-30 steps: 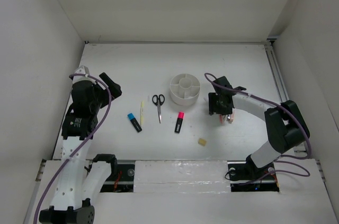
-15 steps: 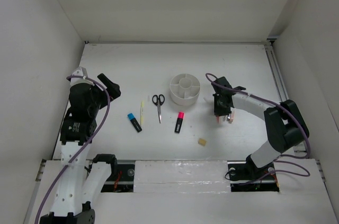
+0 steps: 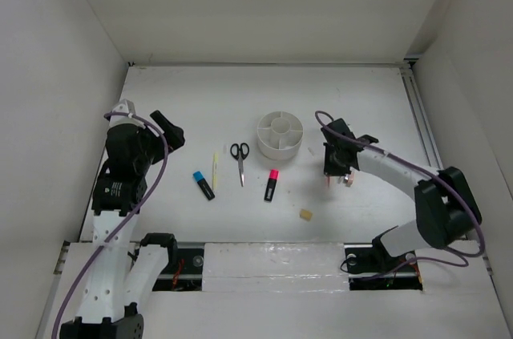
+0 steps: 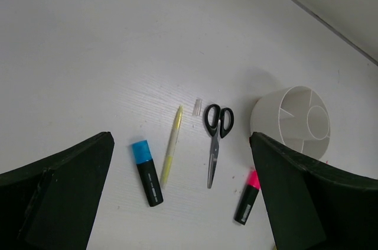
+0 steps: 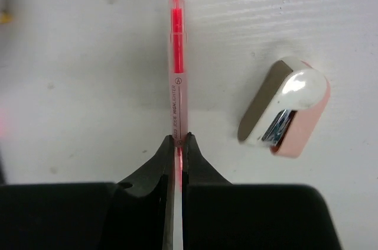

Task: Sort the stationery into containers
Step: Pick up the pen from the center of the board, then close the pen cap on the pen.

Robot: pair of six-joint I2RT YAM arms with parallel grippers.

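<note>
While the right arm (image 3: pixel 385 164) reaches low over the desk (image 3: pixel 200 90), right jaws pinching a thin red pen (image 5: pixel 176 55) right of the round white plastic organiser (image 3: pixel 280 135), left jaws hang raised, wide.

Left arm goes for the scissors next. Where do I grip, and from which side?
Come straight down from above and close across the shut blades just past the pivot. The scissors lie flat, blades narrow and together, tips toward the near side; the handle loops are wider.
</note>
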